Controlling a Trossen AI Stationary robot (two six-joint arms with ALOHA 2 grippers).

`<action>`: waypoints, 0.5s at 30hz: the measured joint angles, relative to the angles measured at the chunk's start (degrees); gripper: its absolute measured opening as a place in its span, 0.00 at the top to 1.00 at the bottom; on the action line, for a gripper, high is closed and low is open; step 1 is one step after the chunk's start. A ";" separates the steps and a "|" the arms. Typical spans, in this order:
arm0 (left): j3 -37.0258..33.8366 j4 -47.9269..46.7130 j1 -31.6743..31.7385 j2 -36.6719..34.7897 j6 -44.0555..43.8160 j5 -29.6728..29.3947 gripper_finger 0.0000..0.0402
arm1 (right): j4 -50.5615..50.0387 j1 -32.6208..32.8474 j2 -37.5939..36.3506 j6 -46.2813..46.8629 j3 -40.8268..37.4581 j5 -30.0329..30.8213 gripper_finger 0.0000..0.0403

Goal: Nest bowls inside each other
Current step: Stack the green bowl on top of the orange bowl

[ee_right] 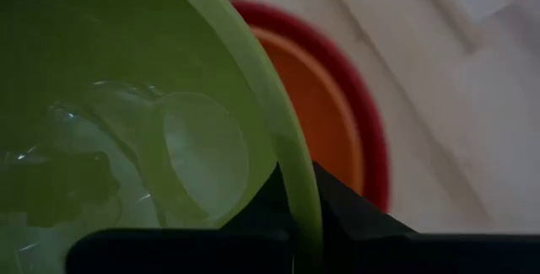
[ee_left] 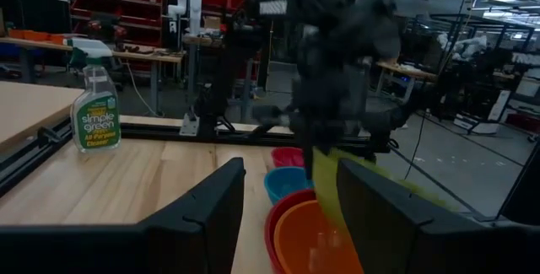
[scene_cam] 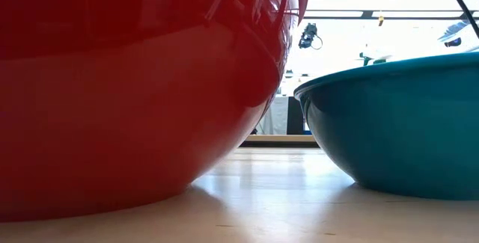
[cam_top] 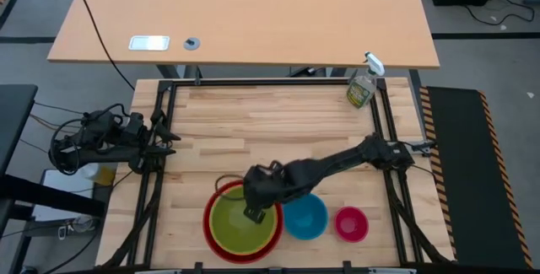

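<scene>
The orange bowl [cam_top: 221, 196] sits nested in the large red bowl [cam_top: 208, 223] near the table's front edge. Above them is the lime green bowl [cam_top: 239, 225], with my right gripper [cam_top: 254, 213] shut on it. The left wrist view shows the green bowl [ee_left: 331, 191] blurred and tilted over the orange bowl [ee_left: 314, 242]. The blue bowl [cam_top: 305, 216] and the small pink bowl [cam_top: 351, 223] rest on their bases to the right. My left gripper [cam_top: 171, 143] waits open at the table's left edge, pointing level. My right gripper pinches the green bowl's rim [ee_right: 297, 196] on the side toward the table's middle, one finger inside the bowl and one outside. The fingers slant down from above. The bowl hangs tilted over the orange bowl; whether its lower edge touches it I cannot tell.
A spray bottle [cam_top: 361, 88] stands at the table's far right corner. In the low view the red bowl [scene_cam: 135, 93] and the blue bowl [scene_cam: 397, 123] stand close together with a narrow gap of table between them. Bare wood lies across the table's middle and far side.
</scene>
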 joint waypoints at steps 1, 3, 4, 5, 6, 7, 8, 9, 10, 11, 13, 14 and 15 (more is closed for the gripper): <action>0.00 0.00 0.00 0.00 0.00 0.00 0.52 | 0.24 0.21 1.06 0.01 0.00 0.01 0.93; 0.00 0.04 0.00 0.00 0.01 -0.01 0.52 | -0.03 0.33 2.88 0.93 0.00 -0.04 0.93; 0.00 0.11 0.00 0.00 0.01 -0.01 0.52 | -0.31 0.30 3.60 1.71 0.00 -0.07 0.93; 0.00 0.25 0.00 0.00 0.01 -0.01 0.52 | -0.49 0.22 4.24 2.07 0.00 -0.07 0.93; 0.00 0.39 0.00 0.00 0.01 -0.01 0.52 | -0.51 0.20 4.87 2.09 0.00 -0.06 0.93; 0.00 0.43 0.00 0.00 0.03 -0.01 0.52 | -0.52 0.18 5.37 1.93 -0.01 0.13 0.93; 0.00 0.43 0.00 0.00 0.03 -0.01 0.52 | -0.74 0.15 5.70 1.65 0.00 0.34 0.93; 0.00 0.43 0.00 0.00 0.04 -0.01 0.52 | -1.48 0.15 5.82 1.52 -0.02 0.63 0.93; 0.00 0.43 -0.02 0.00 0.05 -0.01 0.52 | -2.26 0.15 5.99 1.38 -0.04 0.72 0.92; 0.00 0.48 0.00 0.00 0.05 -0.01 0.52 | -2.41 0.15 6.23 1.36 -0.04 0.68 0.91; 0.00 0.47 0.00 0.00 0.07 -0.01 0.52 | -2.43 0.15 5.98 1.18 -0.02 0.22 0.86; 0.00 0.56 -0.01 0.00 0.07 -0.01 0.52 | -2.63 0.15 5.89 1.19 -0.02 0.05 0.83; 0.00 0.64 0.00 0.00 0.10 -0.03 0.52 | -2.88 0.15 5.73 1.16 -0.02 -0.07 0.79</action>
